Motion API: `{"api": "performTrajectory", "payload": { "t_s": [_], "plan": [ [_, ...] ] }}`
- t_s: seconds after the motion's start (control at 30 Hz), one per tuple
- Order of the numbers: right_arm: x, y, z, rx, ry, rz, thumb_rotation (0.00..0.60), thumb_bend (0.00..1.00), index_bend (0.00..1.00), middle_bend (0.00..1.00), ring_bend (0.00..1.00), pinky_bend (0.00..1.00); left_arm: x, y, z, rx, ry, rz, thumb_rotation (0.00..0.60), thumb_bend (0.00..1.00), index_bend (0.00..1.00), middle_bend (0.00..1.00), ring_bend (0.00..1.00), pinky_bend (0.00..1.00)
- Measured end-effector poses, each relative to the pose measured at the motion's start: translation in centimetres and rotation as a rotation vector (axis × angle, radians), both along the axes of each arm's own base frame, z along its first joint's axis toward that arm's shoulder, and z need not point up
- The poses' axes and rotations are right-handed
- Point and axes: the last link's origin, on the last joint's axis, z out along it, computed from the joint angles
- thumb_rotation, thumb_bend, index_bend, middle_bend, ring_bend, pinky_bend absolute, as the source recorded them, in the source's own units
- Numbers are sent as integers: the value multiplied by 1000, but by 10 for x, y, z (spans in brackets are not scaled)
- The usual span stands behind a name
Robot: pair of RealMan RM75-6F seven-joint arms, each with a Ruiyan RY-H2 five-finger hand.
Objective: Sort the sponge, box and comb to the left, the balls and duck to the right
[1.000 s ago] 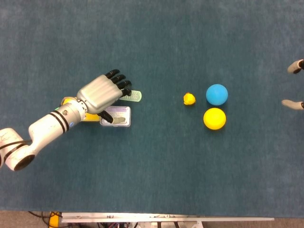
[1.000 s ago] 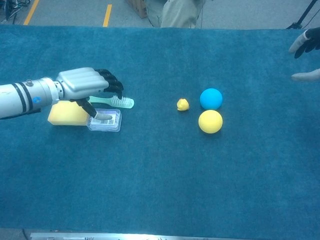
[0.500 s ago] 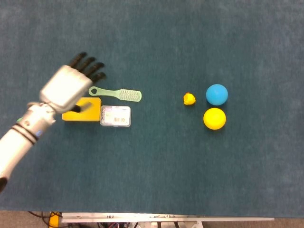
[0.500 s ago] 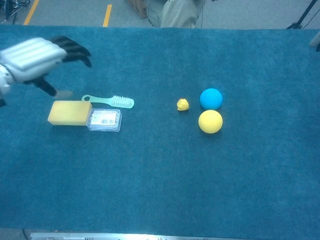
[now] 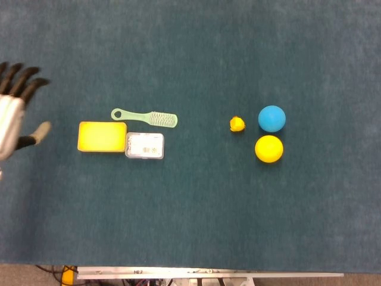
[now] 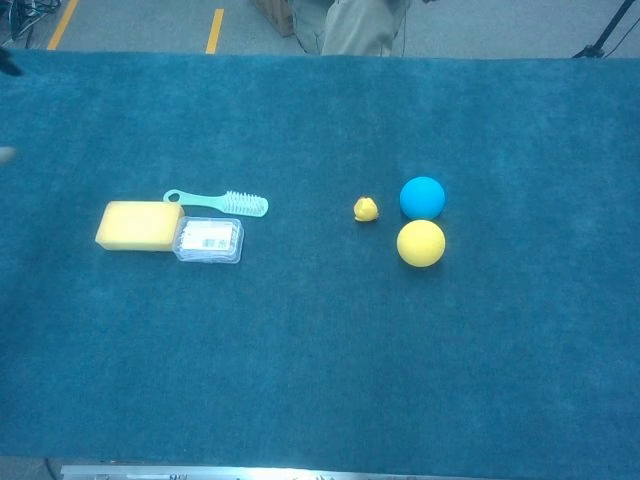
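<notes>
On the left lie a yellow sponge (image 5: 102, 136) (image 6: 138, 224), a clear plastic box (image 5: 144, 146) (image 6: 209, 240) touching its right side, and a pale green comb (image 5: 146, 118) (image 6: 218, 202) just behind them. On the right sit a small yellow duck (image 5: 237, 124) (image 6: 366, 209), a blue ball (image 5: 271, 118) (image 6: 422, 197) and a yellow ball (image 5: 268, 149) (image 6: 420, 243). My left hand (image 5: 13, 116) is at the far left edge of the head view, fingers spread, holding nothing, well apart from the sponge. My right hand does not show.
The table is covered with blue-green carpet (image 5: 196, 208). Its front edge has a metal strip (image 5: 208, 274). Beyond the far edge the chest view shows a floor with yellow lines (image 6: 214, 30) and a person's legs (image 6: 352, 25).
My left hand has let go of the comb and pulled back left to the frame edge. My right hand, seen at the far right a second ago, has left the view.
</notes>
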Motion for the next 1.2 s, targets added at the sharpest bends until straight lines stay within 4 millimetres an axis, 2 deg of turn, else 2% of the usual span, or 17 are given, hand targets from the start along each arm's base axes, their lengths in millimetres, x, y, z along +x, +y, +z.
{"api": "performTrajectory", "payload": {
  "t_s": [0.2, 0.4, 0.6, 1.2],
  "plan": [
    [-4, 10, 0, -8, 5, -10, 600, 52, 328, 376, 275, 259, -23, -29, 14, 38, 1, 72, 600, 223, 237, 175, 100, 64],
    [-6, 23, 1, -25, 33, -15, 600, 52, 328, 376, 275, 260, -31, -52, 24, 107, 9, 81, 600, 223, 241, 176, 100, 64],
    [-11, 38, 1, -34, 45, -38, 600, 52, 327, 376, 275, 259, -35, -70, 21, 132, 21, 86, 600, 223, 241, 177, 100, 64],
    [-14, 50, -1, -30, 40, -49, 600, 53, 328, 376, 275, 259, -39, -83, 24, 183, 7, 118, 600, 223, 242, 177, 100, 64]
  ]
}}
